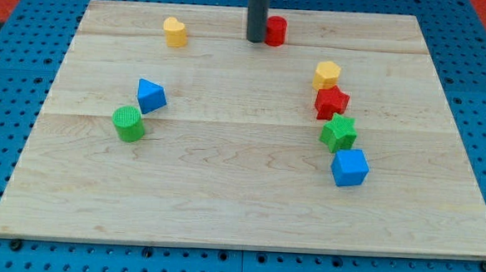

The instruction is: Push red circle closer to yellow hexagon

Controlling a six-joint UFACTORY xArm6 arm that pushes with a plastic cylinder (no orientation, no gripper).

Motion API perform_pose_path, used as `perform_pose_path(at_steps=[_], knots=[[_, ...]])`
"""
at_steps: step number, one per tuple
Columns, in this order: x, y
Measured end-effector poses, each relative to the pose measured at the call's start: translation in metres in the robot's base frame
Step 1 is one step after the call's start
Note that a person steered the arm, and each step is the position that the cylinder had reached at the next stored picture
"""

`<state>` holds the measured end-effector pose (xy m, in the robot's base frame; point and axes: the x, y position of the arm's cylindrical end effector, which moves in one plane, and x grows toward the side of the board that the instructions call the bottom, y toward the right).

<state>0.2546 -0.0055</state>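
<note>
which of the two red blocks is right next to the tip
The red circle, at the view's top, beside my tip; the red star sits lower right.

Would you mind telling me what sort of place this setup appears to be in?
Probably a robotics lab bench: a wooden board lies on blue perforated matting, with small coloured blocks scattered on it, and my tip rests just left of the red circle.
</note>
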Motion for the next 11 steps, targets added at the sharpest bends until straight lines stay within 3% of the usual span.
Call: perform_pose_path(at_steps=[1,3,4,5,7,9,11], knots=[[-0.017,-0.022],[-0.034,-0.003],[-0.029,0.042],[-0.025,0.028],[0.031,0.084],[0.014,0.075],[0.043,0.096]])
